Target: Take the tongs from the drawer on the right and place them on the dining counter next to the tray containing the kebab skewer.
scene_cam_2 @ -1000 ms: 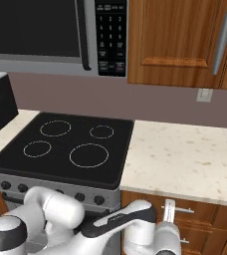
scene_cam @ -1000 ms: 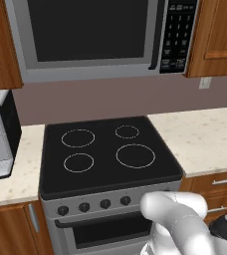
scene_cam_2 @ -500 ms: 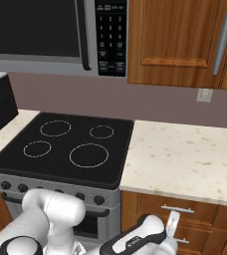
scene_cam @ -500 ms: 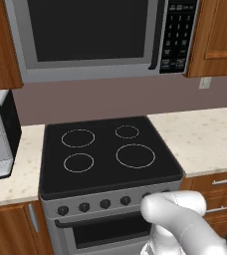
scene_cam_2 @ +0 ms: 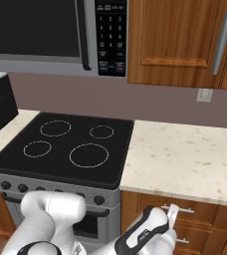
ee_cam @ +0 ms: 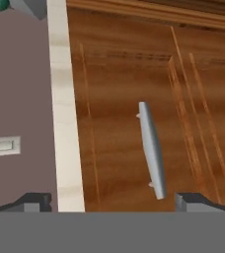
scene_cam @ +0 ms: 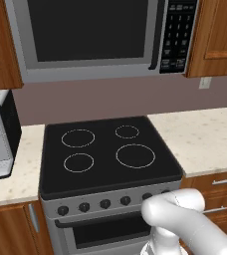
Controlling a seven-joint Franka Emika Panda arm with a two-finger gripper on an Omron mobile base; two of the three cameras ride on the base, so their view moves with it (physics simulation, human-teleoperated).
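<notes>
The stove (scene_cam_2: 70,149) fills the middle of both base views, with the microwave (scene_cam: 100,37) above it and the beige worktop (scene_cam_2: 185,159) running off at 3 o'clock. Under that worktop sits the drawer (scene_cam_2: 185,209), shut, its silver handle (ee_cam: 151,150) centred ahead of the hand camera. The arm (scene_cam_2: 145,236) reaches low toward the drawer front. The jaws stand wide open and hold nothing; their two tips (ee_cam: 35,200) flank the handle at 7 and 5 o'clock in the hand view.

Risk: the handle lies slightly toward 5 o'clock between the tips. An advance without centring would probably push one tip against the drawer front or catch the handle end, and the pull would slip.

The tongs are hidden, presumably inside the shut drawer. The gap between tips and handle cannot be judged.
</notes>
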